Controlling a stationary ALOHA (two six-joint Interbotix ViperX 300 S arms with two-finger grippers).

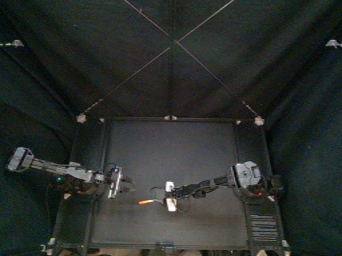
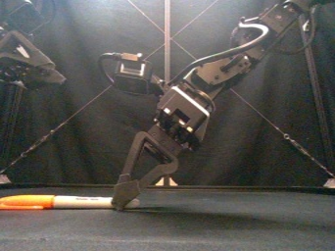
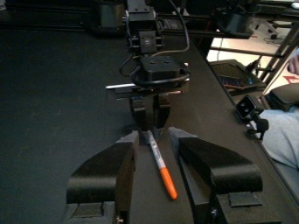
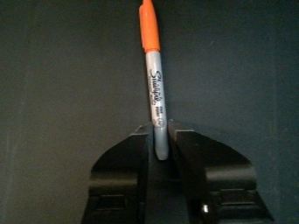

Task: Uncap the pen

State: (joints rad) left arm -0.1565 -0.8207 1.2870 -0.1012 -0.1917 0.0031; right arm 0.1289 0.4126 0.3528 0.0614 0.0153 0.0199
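A marker pen (image 2: pixel 78 202) with a white barrel and an orange cap (image 2: pixel 23 203) lies flat on the black table, near its front middle (image 1: pixel 155 201). My right gripper (image 2: pixel 127 201) reaches down from the right and is closing around the barrel's bare end (image 4: pixel 158 144), with the cap (image 4: pixel 147 22) pointing away from it. My left gripper (image 3: pixel 152 144) (image 1: pixel 118 182) is open and held off the table, left of the pen. In its wrist view the capped end (image 3: pixel 167 182) shows between the spread jaws, untouched.
The black table (image 1: pixel 201 150) stretches behind the pen to the back curtain. Both arms reach over the table, with a gap between their grippers.
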